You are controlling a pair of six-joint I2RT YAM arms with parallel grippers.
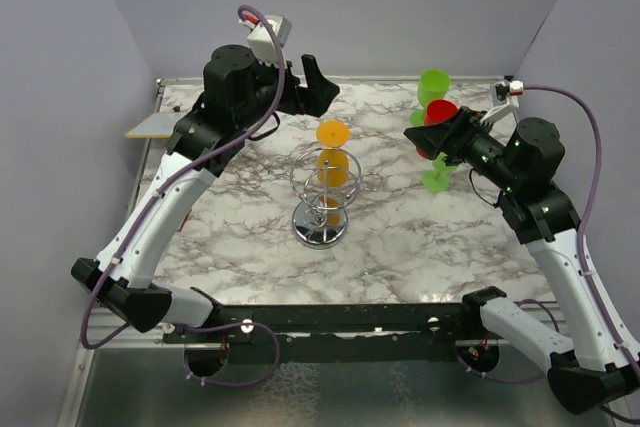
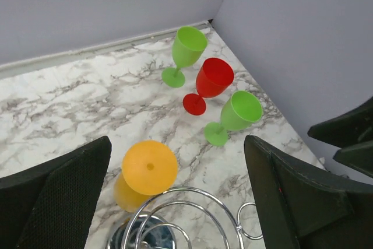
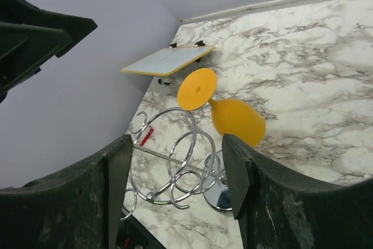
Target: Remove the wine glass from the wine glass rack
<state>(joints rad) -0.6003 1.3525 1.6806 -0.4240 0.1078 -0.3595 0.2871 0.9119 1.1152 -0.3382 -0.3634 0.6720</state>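
One orange wine glass (image 1: 333, 152) hangs upside down on the wine glass rack (image 1: 322, 209) at frame centre of the top view, foot up, bowl down inside the wire loops, long axis near upright. Left gripper (image 1: 318, 85) spread wide and holding nothing, just up-left of the foot, looks the nearer one. Right gripper (image 1: 425, 135) also wide and holding nothing, well off to the right by the red glass (image 1: 441, 110). Judgement: left arm takes it, lifting the stem out of the loops.
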